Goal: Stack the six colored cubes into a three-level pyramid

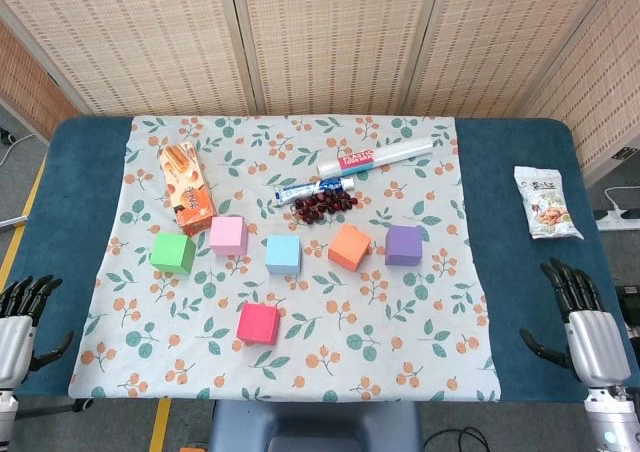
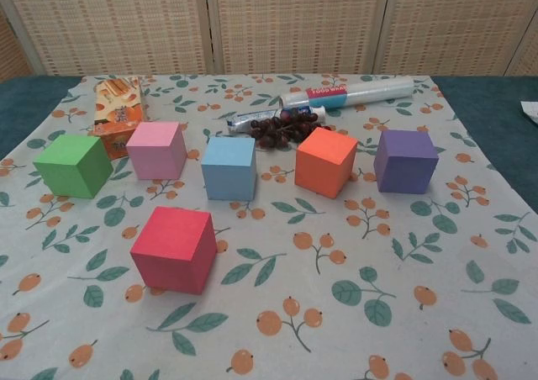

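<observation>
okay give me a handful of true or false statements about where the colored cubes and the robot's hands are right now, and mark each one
1. All six cubes lie separately on the cloth, none stacked. True.
2. The red cube sits in the back row beside the purple cube. False: it sits alone, nearer the robot than the row of five.
3. The blue cube is between the pink cube and the orange cube. True.
4. The left hand holds the green cube. False: it holds nothing, at the table's edge.
5. The right hand is empty, fingers apart. True.

"plastic food wrap" on the wrap roll (image 1: 383,156) label; other print unreadable
</observation>
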